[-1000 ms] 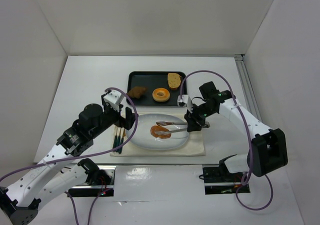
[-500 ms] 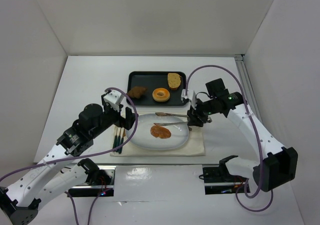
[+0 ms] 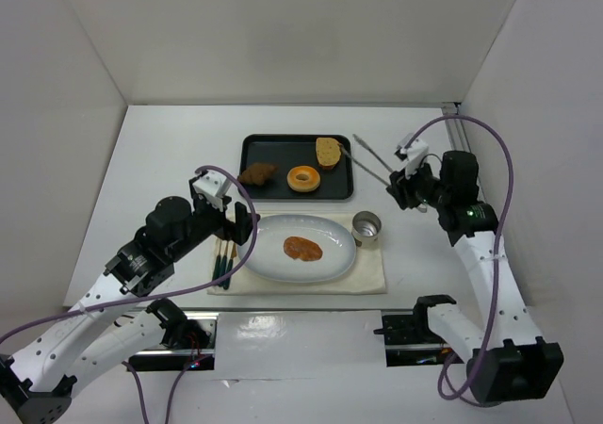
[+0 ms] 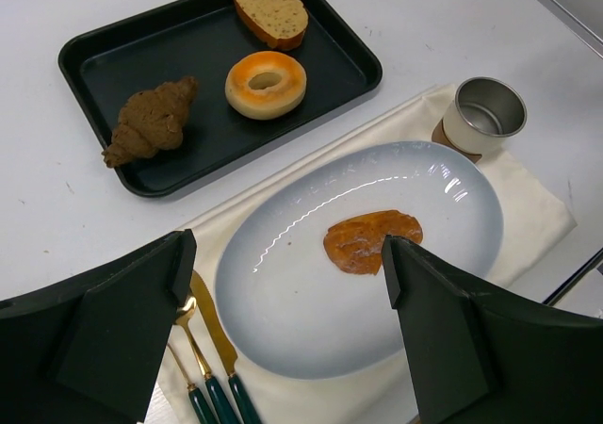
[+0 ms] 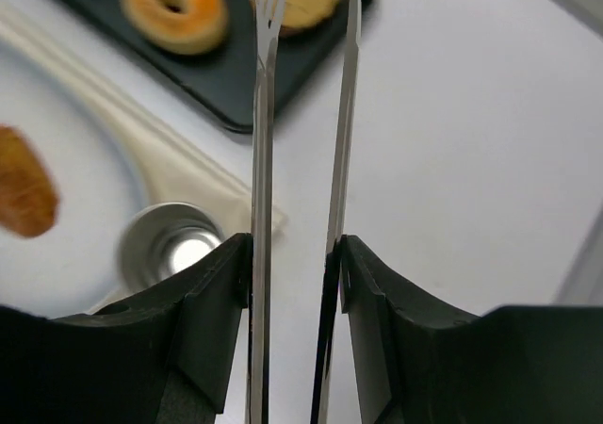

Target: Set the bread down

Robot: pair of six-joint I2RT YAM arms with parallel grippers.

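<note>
Tongs (image 5: 303, 113) are pinched in my right gripper (image 5: 294, 254), their tips a little apart and holding nothing, up over the table (image 3: 170, 160) just right of the black tray (image 3: 283, 155). The bread (image 3: 302, 248) lies flat in the middle of the white plate (image 3: 332, 231), down and left from there, its long side running left to right. The metal cup (image 3: 366, 226) at the plate's right edge sits between them. My left gripper (image 4: 285, 264), spread wide and empty, is nearer, at the plate's left edge. I think the bread is placed.

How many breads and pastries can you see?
4: a croissant, a donut and a slice on the black tray, and the bread on the white plate. None looks hidden.
</note>
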